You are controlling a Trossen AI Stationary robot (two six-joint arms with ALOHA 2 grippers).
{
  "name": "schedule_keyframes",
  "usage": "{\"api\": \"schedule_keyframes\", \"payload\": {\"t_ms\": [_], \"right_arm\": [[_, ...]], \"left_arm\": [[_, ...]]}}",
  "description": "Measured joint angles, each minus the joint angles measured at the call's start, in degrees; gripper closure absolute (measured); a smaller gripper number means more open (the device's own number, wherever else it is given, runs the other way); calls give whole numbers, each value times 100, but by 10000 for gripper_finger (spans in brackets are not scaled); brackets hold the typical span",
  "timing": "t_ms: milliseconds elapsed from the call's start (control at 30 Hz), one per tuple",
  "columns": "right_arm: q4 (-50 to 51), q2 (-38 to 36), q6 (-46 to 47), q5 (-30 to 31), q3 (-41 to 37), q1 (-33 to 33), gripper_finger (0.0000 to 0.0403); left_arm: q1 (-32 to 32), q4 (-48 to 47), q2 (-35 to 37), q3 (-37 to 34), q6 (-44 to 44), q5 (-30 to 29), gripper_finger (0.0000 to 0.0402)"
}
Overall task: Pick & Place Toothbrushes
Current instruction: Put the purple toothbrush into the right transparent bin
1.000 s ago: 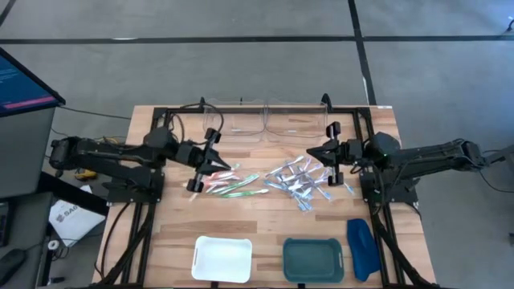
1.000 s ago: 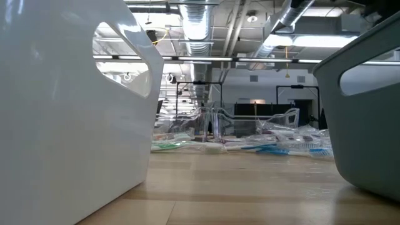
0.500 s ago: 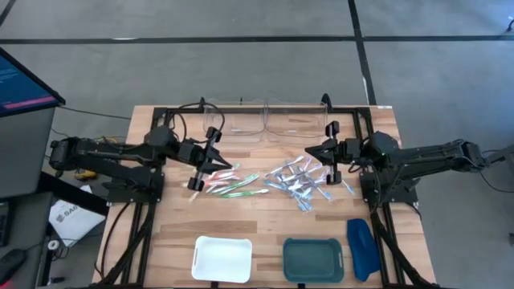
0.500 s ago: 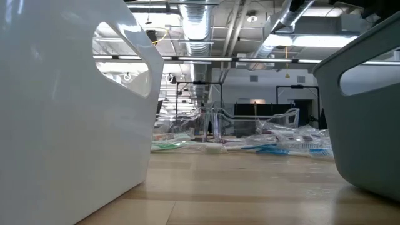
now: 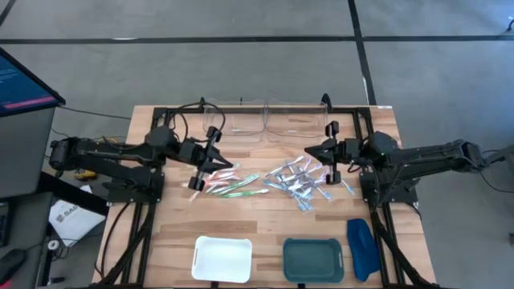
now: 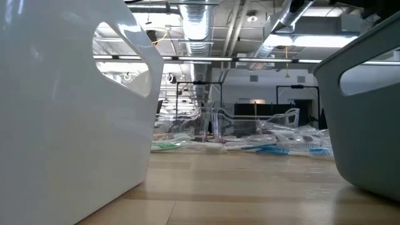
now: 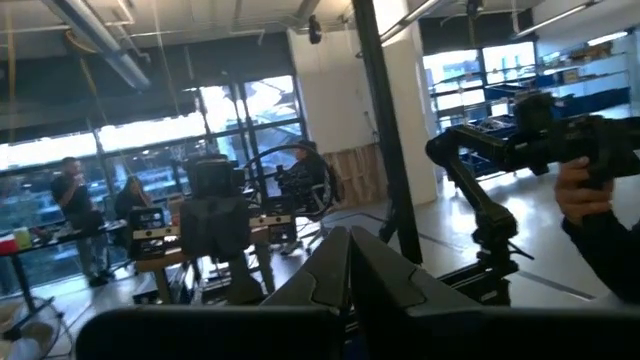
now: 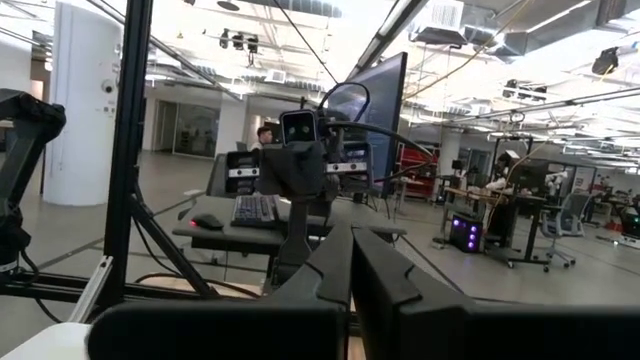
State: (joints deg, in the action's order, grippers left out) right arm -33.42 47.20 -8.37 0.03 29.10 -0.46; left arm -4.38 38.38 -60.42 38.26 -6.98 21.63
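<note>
From above, both claws, left claw (image 5: pixel 215 162) and right claw (image 5: pixel 320 153), were clenched empty beside the toothbrushes (image 5: pixel 269 181) mid-table (image 5: pixel 177 229), so I figured I'd open one before dipping in, while low down the white bin (image 6: pixel 69 119) and teal bin (image 6: pixel 369 112) framed a busy workshop.

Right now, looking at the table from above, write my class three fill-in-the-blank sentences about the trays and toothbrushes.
1. The white tray sits to the ____ of the teal tray in the high view.
2. The toothbrushes lie on the table, not in any ____.
3. The fingers of both the left gripper and the right gripper are ____.

Missing words: left; tray; shut
</note>
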Motion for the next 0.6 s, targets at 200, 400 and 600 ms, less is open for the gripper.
{"api": "schedule_keyframes", "payload": {"t_ms": [200,400,600], "right_arm": [[200,0,223,9,0,-248,403],[441,0,392,15,0,-516,403],[544,0,532,14,0,-672,403]], "left_arm": [[-26,-120,-2,0,2,-368,394],[-26,-167,-2,0,0,-519,394],[-26,-584,-18,163,-33,-694,394]]}}
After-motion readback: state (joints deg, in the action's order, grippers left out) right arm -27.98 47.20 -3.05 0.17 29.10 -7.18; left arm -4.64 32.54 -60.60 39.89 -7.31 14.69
